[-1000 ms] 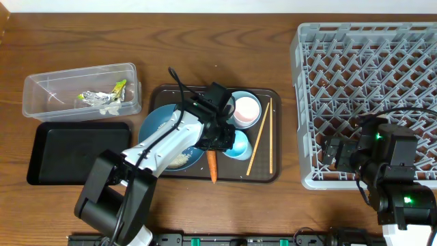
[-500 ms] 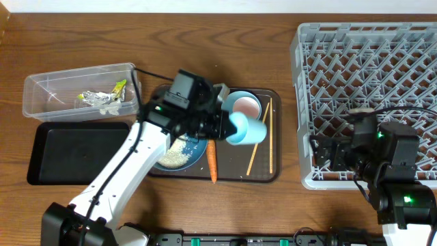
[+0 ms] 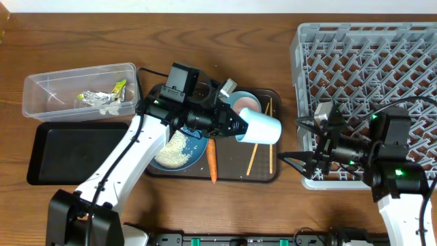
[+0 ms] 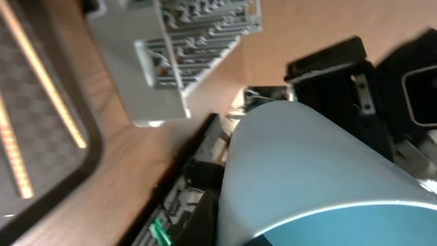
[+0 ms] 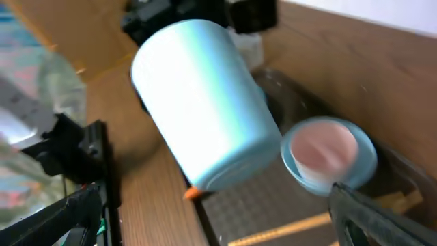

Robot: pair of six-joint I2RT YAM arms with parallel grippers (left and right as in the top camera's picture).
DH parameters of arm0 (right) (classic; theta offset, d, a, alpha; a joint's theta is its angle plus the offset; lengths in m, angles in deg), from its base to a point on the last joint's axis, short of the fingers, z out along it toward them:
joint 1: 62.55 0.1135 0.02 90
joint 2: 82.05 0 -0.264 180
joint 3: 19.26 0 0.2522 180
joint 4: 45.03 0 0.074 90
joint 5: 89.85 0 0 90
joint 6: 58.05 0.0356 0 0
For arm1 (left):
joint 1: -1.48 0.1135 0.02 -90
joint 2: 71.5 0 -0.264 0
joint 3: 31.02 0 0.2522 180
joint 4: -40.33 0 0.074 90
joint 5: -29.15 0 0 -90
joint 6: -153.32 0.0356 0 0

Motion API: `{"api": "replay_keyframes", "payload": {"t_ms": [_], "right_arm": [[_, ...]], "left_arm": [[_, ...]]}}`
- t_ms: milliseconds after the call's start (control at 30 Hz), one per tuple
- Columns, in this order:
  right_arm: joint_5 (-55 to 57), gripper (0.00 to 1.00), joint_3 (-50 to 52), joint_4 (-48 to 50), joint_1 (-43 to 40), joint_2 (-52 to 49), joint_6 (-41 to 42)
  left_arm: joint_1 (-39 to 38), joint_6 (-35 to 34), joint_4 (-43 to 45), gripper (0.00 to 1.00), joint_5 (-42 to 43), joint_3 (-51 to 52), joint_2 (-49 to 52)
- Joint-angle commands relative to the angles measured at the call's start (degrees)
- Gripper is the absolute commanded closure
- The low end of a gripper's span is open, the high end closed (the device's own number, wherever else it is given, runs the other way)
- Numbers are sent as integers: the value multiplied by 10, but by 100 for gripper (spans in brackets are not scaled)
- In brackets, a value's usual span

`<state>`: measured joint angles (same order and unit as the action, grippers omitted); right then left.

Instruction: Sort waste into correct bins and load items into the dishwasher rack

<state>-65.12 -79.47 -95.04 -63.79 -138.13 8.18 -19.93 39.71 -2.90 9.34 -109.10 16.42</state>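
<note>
Overhead, a light-blue cup [image 3: 263,128] is being gripped by the closed left gripper [image 3: 235,125]. It is being held on its side in the air above the right half of the brown tray [image 3: 273,176], with its free end being pointed toward the dishwasher rack [image 3: 369,61]. The right gripper [image 3: 293,142] is being presented with its jaws spread wide, just beside the rack's left edge and apart from the cup. A handover is judged to be the step in hand. To be done well, the cup's free end is best brought squarely between the open jaws. The left grip is best released only once the right jaws are pressed firmly on the wall, since the smooth round wall may slip. No brand, label or writing is being shown legibly anywhere.
</note>
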Motion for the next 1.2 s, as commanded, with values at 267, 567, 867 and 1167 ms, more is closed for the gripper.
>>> {"api": "replay_keyframes", "payload": {"t_ms": [267, 567, 867, 1167], "right_arm": [[-118, 1, -10, 55, 17, -70, -61], [-117, 6, -10, 114, 77, -90, -58], [-96, 15, -10, 170, 97, -91, -9], [-95, 45, -10, 173, 97, -91, -9]], "left_arm": [[1, -12, 5, 94, 102, -5, 0], [1, -14, 5, 94, 102, -5, 0], [1, -14, 5, 94, 102, -5, 0], [1, -14, 5, 94, 102, -5, 0]]}}
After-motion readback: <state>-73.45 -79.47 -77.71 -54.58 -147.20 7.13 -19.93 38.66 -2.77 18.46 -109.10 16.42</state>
